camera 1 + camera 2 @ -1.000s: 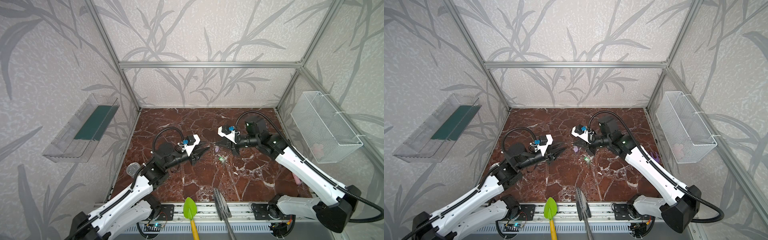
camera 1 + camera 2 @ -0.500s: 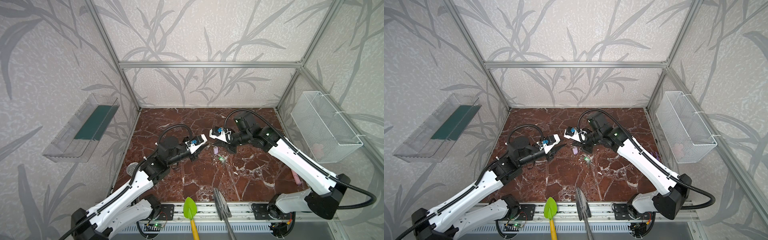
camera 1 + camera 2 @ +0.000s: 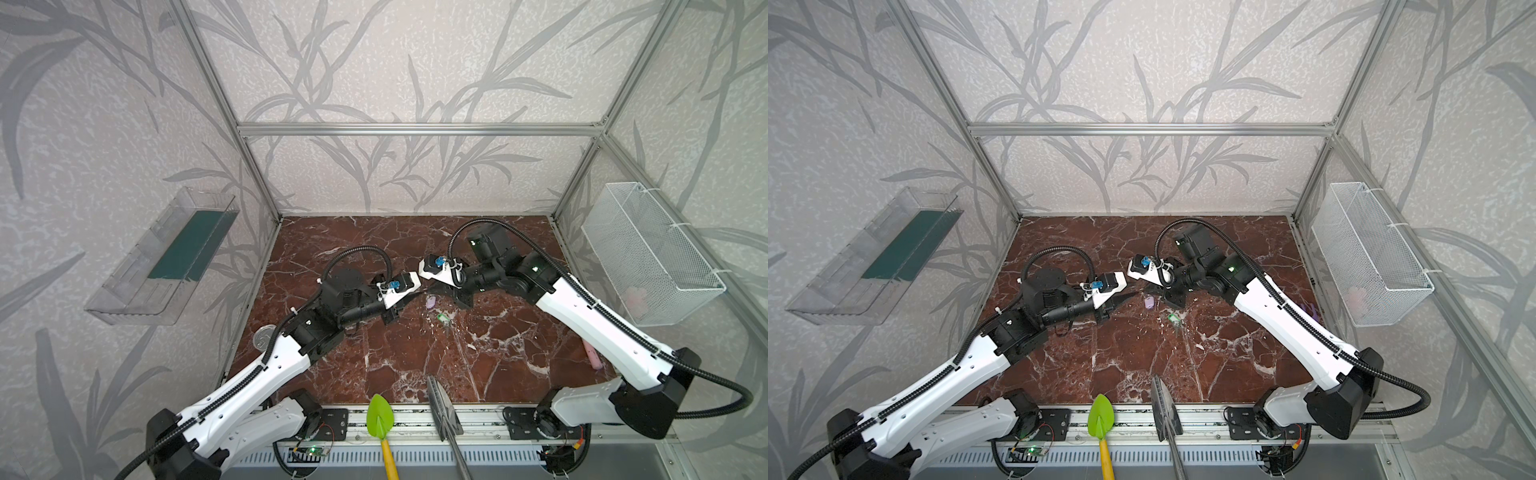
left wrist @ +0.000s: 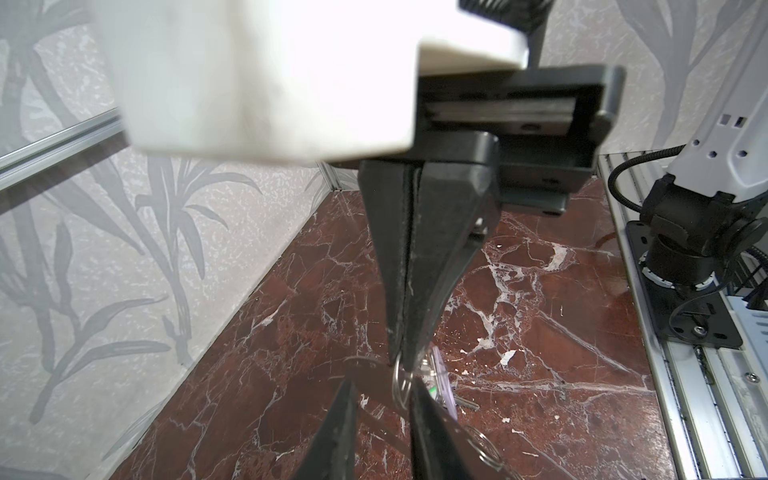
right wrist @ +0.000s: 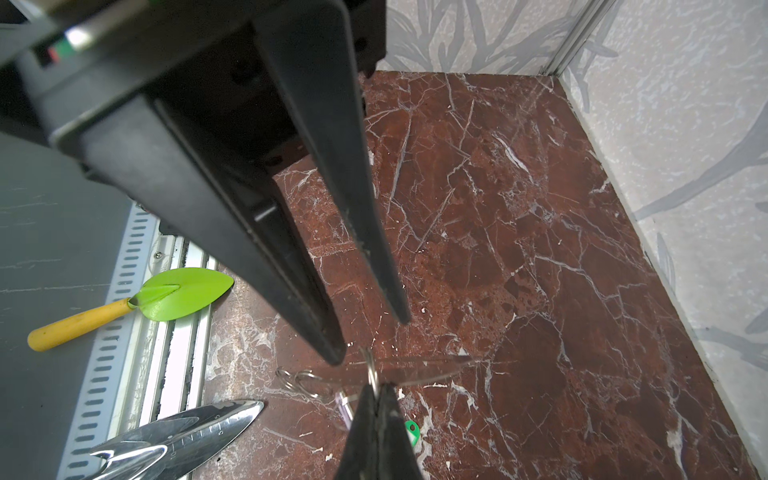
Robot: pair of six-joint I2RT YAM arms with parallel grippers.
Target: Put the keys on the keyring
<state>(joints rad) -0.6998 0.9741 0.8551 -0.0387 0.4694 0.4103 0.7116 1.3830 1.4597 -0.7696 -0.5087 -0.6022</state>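
Observation:
The keyring's thin metal ring (image 5: pixel 372 368) is pinched in my right gripper (image 5: pixel 376 390), which is shut on it above the floor; a pale see-through tag (image 5: pixel 432 368) hangs from it. My left gripper (image 4: pixel 382 386) faces it tip to tip, open, with the ring (image 4: pixel 400 380) close beside one finger. I cannot tell whether that finger touches it. Both keys lie on the marble floor just below: the lilac key (image 3: pixel 430 302) (image 3: pixel 1149 302) and the green key (image 3: pixel 441 318) (image 3: pixel 1173 319). The right wrist view also shows the green key (image 5: pixel 411 430).
Loose small rings (image 5: pixel 299 380) lie on the floor near the keys. A green trowel (image 3: pixel 379 419) and a steel trowel (image 3: pixel 442 411) lie at the front rail. A round tin (image 3: pixel 262 338) sits at the left edge, a pink object (image 3: pixel 592 353) at the right. A wire basket (image 3: pixel 652 253) hangs on the right wall.
Both arms have moved inward until the gripper tips meet over the middle of the floor. The left gripper's fingers have drawn closer together. The right gripper stays shut.

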